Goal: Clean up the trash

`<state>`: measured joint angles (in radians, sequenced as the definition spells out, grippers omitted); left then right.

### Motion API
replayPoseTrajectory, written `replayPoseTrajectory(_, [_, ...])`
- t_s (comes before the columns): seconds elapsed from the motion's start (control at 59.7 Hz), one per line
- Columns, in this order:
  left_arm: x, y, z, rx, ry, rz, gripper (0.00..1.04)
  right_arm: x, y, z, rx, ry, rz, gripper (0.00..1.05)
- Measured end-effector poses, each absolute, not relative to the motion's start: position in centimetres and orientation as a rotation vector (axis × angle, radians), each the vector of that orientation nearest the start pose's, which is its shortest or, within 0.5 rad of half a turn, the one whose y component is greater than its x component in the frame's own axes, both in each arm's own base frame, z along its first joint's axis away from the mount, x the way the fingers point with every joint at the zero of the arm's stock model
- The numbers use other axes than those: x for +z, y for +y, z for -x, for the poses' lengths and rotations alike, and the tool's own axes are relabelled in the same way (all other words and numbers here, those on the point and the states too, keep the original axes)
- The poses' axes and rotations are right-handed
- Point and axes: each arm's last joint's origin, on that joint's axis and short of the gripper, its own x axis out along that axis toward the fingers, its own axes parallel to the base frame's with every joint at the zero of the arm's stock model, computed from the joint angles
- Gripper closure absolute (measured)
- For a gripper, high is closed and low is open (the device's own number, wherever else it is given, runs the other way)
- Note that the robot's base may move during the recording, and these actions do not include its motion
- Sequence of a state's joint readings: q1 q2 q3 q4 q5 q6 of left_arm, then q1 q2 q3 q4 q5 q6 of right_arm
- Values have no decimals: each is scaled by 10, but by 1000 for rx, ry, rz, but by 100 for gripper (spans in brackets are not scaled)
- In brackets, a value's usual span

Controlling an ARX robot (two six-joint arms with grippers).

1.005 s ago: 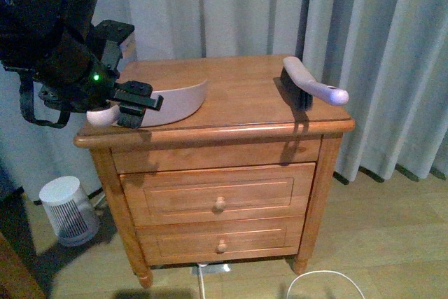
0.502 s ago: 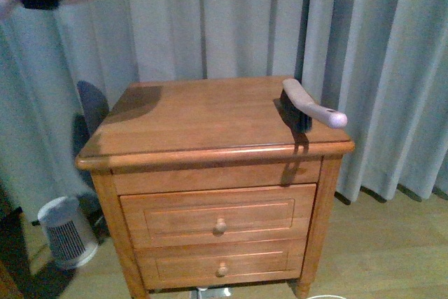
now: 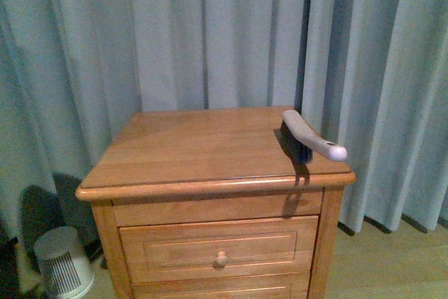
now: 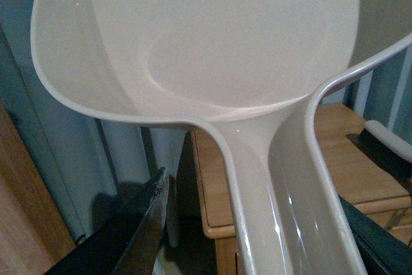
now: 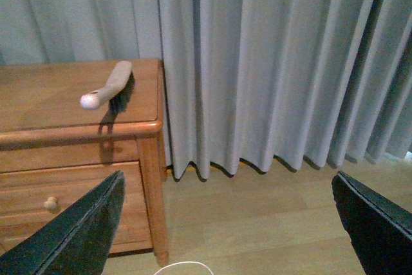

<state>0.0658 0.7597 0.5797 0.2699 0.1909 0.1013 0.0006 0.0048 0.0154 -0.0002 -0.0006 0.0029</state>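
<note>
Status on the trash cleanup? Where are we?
Done: nightstand top shows no paper wad, only the brush at its right edge. In hand: left gripper holds the dustpan aloft by its handle; no wad visible in its pan. Right gripper open, empty. Remaining: emptying or setting down the dustpan, probably.

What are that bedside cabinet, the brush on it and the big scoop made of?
Cabinet: wood, probably varnished, going by the visible grain and soft sheen.
Brush: the handle looks like smooth pale plastic. The bristles are dark, and their fibre is unclear.
Dustpan: glossy beige moulded plastic, with bright reflections and rounded rims.
</note>
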Motion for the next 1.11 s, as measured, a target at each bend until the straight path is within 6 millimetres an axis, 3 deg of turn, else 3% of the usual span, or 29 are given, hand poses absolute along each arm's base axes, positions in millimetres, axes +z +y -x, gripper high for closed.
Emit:
replayPoseTrajectory(0.184, [301, 13, -152, -110, -91, -101, 43, 168, 0, -97, 1, -10, -2, 7])
replayPoseTrajectory(0.586, [285, 9, -142, -121, -53, -71, 43, 168, 0, -97, 1, -10, -2, 7])
replayPoseTrajectory(0.737, [284, 9, -142, -122, -53, -70, 43, 168, 7, -103, -234, 118, 22, 7])
replayPoseTrajectory(0.888, [284, 9, -142, -125, -52, -70, 43, 204, 14, -126, -200, 145, 11, 7])
replayPoseTrajectory(1.105, [284, 9, -142, -124, -52, -70, 43, 274, 21, -199, -89, 322, -44, 7])
